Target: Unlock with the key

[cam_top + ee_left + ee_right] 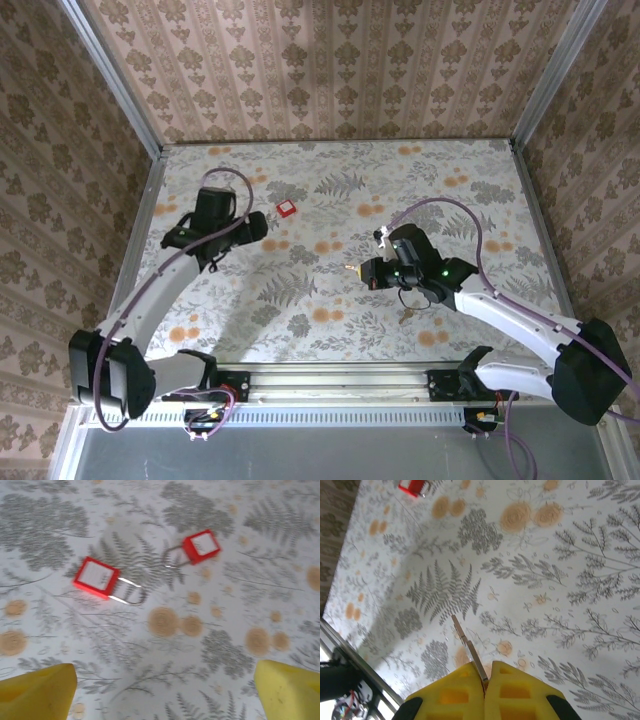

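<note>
Two small red padlocks lie on the floral tablecloth in the left wrist view, one [97, 575] at the left and one [201, 546] further right, with their thin wire shackles pointing toward each other. My left gripper [165, 695] hovers short of them, open, its yellow fingertips [37, 692] wide apart with nothing between. From above, one padlock [287, 208] lies just right of the left gripper [262, 228]. My right gripper [485, 680] is shut on the key [467, 647], a thin metal blade sticking out forward above the cloth. That gripper [365, 270] hangs mid-table, right of the padlocks.
The floral table [330, 330] is walled at the back and both sides, with a metal rail [340, 380] along its near edge. A small brownish item [405, 317] lies under the right arm. A red padlock [412, 486] sits far ahead of the key's tip.
</note>
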{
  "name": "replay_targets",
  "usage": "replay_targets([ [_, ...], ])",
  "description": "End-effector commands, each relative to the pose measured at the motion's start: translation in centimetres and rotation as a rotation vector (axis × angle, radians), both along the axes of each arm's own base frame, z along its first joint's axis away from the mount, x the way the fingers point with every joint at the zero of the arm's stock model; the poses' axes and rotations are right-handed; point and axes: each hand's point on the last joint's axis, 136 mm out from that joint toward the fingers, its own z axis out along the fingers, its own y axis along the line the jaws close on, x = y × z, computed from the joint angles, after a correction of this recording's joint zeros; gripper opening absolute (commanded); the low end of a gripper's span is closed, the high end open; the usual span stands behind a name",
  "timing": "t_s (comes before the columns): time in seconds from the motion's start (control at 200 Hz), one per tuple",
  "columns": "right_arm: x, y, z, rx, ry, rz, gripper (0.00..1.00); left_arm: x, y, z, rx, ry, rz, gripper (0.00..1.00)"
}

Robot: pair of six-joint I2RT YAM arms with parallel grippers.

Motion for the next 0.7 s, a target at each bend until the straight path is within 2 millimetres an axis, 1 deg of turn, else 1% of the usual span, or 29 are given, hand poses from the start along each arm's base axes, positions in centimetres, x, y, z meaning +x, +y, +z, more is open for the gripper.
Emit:
replay_targets([
  [0.0,0.4,-0.6,0.0,-0.055,-0.039,-0.015,0.00,2.6,2.4,-0.5,0.152,0.046,0.018,0.92],
  [0.07,0.8,-0.3,-0.5,-0.063,-0.010,-0.025,0.00,3.6,2.9,-2.1,0.175,0.115,0.009,0.90],
  [0.125,0.9,0.4,-0.7,-0.056,0.009,-0.012,0.00,3.8,3.4,-3.3,0.185,0.153,0.010,0.90],
  [0.15,1.1,0.6,-0.8,-0.051,0.013,-0.009,0.00,3.8,3.9,-3.8,0.186,0.166,0.023,0.90],
  [0.205,1.2,1.0,-0.9,-0.046,0.014,-0.003,0.00,3.8,4.6,-4.8,0.152,0.184,0.044,0.90],
  [0.31,1.4,0.7,-1.1,-0.072,0.010,-0.010,0.00,4.3,5.5,-6.3,0.053,0.210,0.079,0.88],
  [0.39,1.4,0.6,-0.9,-0.076,0.004,-0.007,0.00,5.0,5.0,-6.7,0.038,0.219,0.062,0.85],
  [0.465,1.3,0.6,-0.9,-0.080,0.004,0.003,0.00,5.6,4.4,-7.4,0.051,0.239,0.047,0.86],
  [0.695,0.8,0.5,-1.3,-0.075,0.020,0.000,0.00,7.0,3.2,-11.8,0.060,0.341,0.054,0.83],
])
